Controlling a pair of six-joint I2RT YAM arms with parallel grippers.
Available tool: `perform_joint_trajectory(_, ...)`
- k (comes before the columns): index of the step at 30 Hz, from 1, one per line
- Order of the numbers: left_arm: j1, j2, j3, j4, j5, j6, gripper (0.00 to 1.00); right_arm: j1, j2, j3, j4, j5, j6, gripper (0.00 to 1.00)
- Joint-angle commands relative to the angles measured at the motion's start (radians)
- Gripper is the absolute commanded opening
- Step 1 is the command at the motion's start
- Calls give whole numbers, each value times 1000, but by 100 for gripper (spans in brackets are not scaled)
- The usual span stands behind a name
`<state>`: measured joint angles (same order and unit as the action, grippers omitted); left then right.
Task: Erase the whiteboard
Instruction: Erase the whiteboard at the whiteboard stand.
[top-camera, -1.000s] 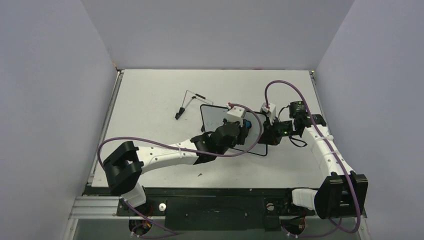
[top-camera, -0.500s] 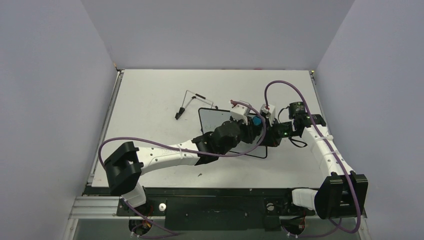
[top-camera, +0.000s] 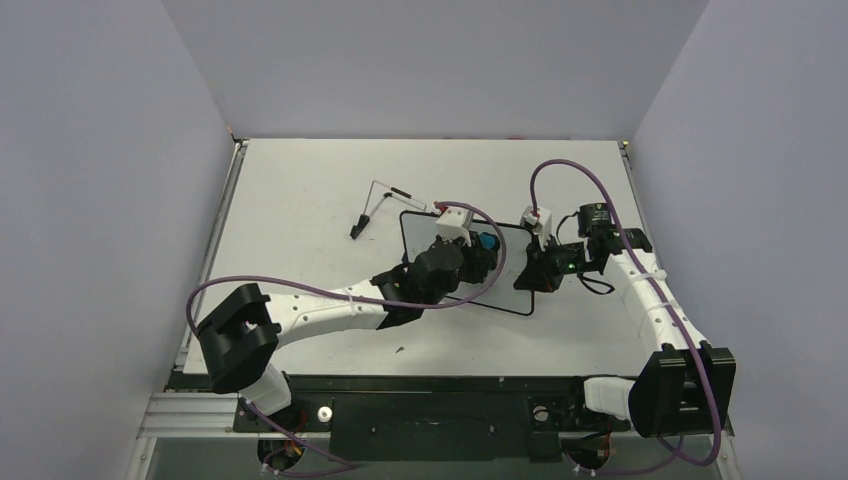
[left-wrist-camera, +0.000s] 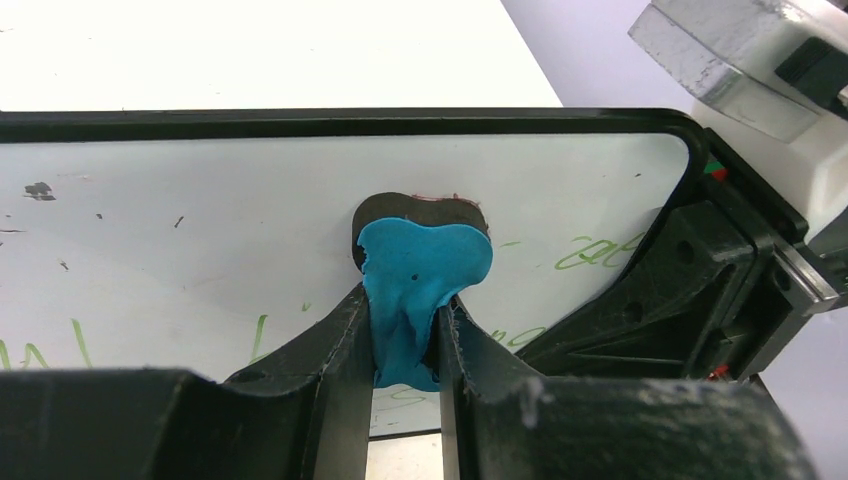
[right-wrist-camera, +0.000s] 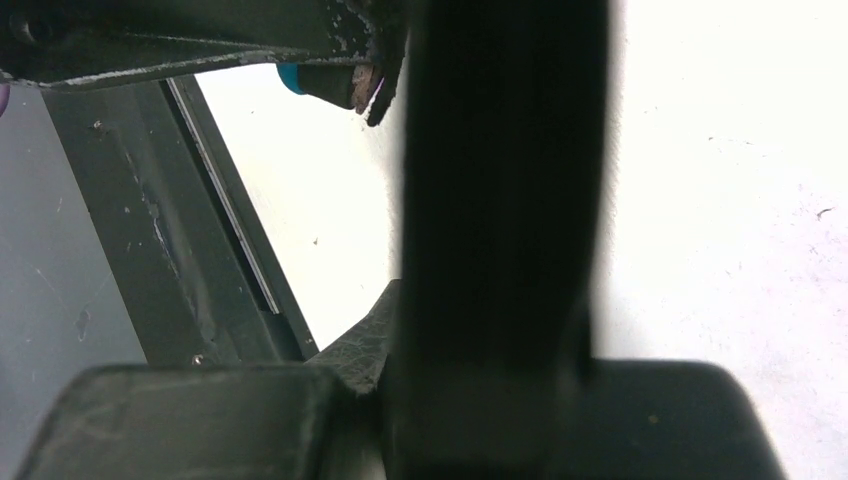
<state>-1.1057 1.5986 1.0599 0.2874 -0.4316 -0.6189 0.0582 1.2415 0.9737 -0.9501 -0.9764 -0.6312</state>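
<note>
The whiteboard (top-camera: 505, 298) is held up right of centre above the desk (top-camera: 300, 190), between the two arms. It is a small white rectangle with rounded corners and a thin black frame. It is tilted, not lying flat. In the left wrist view the whiteboard (left-wrist-camera: 200, 220) has a smooth, glossy face with a few dark specks. Faint green handwriting (left-wrist-camera: 595, 250) shows near its right side and more along the lower left.

Pressed on the face is a blue eraser (left-wrist-camera: 420, 270), soft and creased, with a dark pad behind it. The left jaws are closed on the eraser, one black finger on either side. The right jaws are closed on the whiteboard's right edge. Their black body overlaps the frame there, though the right wrist view is mostly dark and blurred.

A thin wire stand (top-camera: 359, 227), bent at an angle with black tips, lies on the desk just beyond the whiteboard's far left corner.

The desk is matt and off-white, with plain pale lavender-grey walls (top-camera: 420, 60) on three sides.

The left arm (top-camera: 320, 310) stretches low from its base toward the middle, wrist angled down over the whiteboard. The right arm (top-camera: 650, 300) rises from its base and bends inward, wrist pointing left at the frame.
</note>
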Motion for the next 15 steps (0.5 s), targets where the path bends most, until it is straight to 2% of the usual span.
perform_joint_trajectory(1, 35, -8, 7, -9, -45, 13, 0, 10, -18, 14, 1, -82, -47, 0)
perform_joint_trajectory(9, -17, 29, 58, 128, 191, 36, 0, 9, -15, 15, 1, -79, -48, 0)
perform_joint_trajectory(15, -41, 58, 88, 156, 247, 25, 0, 9, -16, 16, 1, -81, -48, 0)
